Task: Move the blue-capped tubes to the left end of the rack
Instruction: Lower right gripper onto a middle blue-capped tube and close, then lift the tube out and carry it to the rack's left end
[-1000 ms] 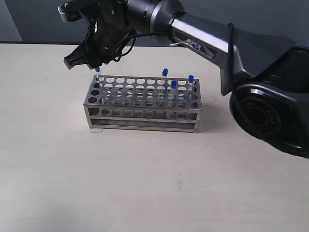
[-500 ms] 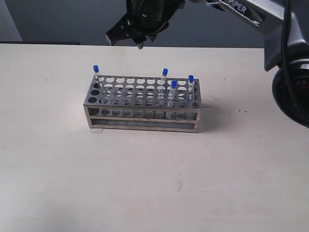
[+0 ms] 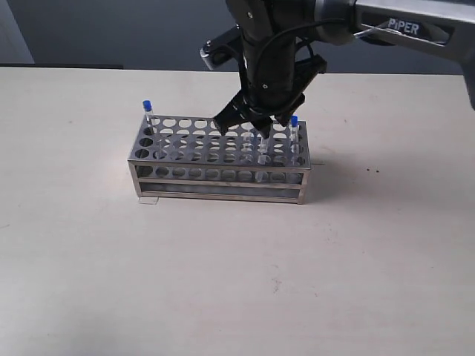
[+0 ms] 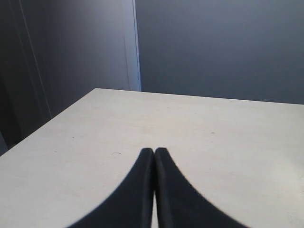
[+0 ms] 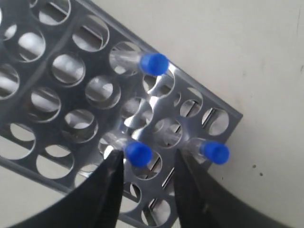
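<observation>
Blue caps mark the job: one tube (image 3: 148,110) already stands at the rack's (image 3: 215,182) left end, and three stand near its right end. Over that group the right jaws hang parted, wider than a cap, straddling one of the three (image 5: 138,154) but not yet pinching it, likely lined up to lift it. Away from the rack, the left jaws are pressed together and empty.

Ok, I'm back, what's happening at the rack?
The right gripper hangs open over the right end of the rack, its jaws either side of one blue-capped tube, not closed on it. Two more tubes stand beside it; a fourth tube sits at the left end. The left gripper is shut, over the table.
</observation>
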Robot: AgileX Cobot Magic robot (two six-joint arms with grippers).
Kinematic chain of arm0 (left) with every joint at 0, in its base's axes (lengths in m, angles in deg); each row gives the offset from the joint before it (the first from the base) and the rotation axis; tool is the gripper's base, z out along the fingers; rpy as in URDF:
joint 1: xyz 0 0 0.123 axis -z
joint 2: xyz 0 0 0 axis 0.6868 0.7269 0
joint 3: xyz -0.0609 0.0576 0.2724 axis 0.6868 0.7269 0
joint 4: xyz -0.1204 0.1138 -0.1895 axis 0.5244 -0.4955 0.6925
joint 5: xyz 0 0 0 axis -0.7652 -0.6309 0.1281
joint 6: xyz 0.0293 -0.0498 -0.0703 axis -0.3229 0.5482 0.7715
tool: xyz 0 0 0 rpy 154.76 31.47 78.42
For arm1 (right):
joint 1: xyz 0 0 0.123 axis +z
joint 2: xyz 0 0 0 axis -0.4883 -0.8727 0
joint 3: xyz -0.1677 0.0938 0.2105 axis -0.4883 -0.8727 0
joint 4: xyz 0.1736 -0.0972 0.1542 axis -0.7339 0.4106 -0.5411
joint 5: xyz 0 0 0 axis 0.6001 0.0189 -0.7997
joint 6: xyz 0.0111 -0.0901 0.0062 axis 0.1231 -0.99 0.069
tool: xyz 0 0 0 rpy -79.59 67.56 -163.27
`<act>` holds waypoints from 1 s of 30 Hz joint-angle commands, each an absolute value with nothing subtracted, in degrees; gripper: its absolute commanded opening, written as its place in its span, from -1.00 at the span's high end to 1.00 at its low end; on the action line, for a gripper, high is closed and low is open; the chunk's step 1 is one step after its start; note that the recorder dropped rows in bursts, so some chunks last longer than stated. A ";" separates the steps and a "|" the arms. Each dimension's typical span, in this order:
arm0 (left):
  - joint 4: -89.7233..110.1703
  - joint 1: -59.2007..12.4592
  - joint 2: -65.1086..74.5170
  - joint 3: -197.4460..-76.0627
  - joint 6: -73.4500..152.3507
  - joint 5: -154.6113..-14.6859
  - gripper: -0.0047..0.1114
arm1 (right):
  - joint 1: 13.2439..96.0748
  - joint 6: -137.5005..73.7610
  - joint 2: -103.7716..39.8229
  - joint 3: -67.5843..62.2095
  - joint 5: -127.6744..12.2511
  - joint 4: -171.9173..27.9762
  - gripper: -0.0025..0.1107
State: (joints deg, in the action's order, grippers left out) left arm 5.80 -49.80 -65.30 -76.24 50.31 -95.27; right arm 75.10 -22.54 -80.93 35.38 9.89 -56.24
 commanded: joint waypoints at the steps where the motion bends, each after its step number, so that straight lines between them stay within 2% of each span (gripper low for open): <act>1: 6.11 -49.46 -65.11 -76.06 50.41 -94.90 0.91 | 74.61 -21.85 -79.22 31.24 5.95 -55.56 0.33; 7: 6.11 -49.46 -65.11 -76.06 50.41 -94.90 0.91 | 74.61 -21.85 -79.10 30.37 0.87 -58.15 0.33; 16: 6.11 -49.46 -65.11 -76.06 50.41 -94.90 0.91 | 74.50 -20.37 -79.21 30.37 0.40 -55.29 0.34; 18: 6.11 -49.46 -65.11 -76.06 50.41 -94.90 0.91 | 74.56 -20.37 -79.44 30.37 0.39 -55.17 0.42; 24: 6.11 -49.46 -65.11 -76.06 50.41 -94.90 0.91 | 74.56 -19.76 -79.72 30.37 0.95 -55.91 0.92; 30: 6.11 -49.46 -65.11 -76.06 50.41 -94.90 0.91 | 74.56 -19.65 -79.29 30.37 0.47 -55.79 0.97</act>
